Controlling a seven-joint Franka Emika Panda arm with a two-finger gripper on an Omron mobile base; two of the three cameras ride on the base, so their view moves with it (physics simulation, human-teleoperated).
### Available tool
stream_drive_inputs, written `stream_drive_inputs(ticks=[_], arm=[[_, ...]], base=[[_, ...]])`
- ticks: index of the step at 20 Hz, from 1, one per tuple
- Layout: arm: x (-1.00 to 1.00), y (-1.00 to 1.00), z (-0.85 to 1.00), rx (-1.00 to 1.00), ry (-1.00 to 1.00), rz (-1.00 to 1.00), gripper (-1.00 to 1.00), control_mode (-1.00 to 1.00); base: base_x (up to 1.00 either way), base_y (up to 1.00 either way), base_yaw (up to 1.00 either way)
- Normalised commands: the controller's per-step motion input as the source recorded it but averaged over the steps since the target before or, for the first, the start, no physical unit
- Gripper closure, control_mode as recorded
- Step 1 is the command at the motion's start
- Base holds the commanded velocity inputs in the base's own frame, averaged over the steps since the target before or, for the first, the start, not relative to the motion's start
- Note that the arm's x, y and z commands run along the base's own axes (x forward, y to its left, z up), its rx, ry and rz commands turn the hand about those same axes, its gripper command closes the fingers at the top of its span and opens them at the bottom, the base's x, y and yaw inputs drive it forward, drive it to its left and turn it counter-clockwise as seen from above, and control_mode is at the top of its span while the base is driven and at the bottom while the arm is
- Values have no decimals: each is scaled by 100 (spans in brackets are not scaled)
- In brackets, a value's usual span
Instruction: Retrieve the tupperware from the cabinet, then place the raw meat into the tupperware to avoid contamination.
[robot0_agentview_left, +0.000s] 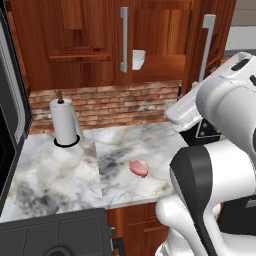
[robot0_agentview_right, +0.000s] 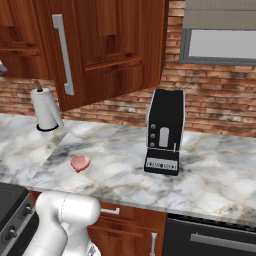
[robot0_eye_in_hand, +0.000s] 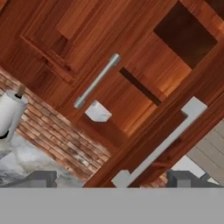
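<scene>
the white arm is raised at the right of the left base view, its hand lifted toward the cabinet; the gripper has its two dark fingertips spread wide with nothing between them. going left to right in the left base view: a black appliance edge at the far left, then the paper-towel roll upright on the marble counter before the brick wall, then the raw meat lying flat on the counter, apart from the roll. above, the cabinet's right door stands swung open, and the tupperware sits on the shelf inside, just right of the middle silver handle. in the right base view the black coffee machine stands on the counter right of the meat.
</scene>
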Motion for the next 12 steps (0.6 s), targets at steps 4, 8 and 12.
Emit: stream_drive_inputs(ticks=[4,8,12], arm=[[-1,0,-11,-22,16,0,-100,-100],[10,0,-18,-19,20,0,-100,-100],[17,0,-23,-18,17,0,-100,-100]], base=[[0,0,0],[0,0,0],[0,0,0]])
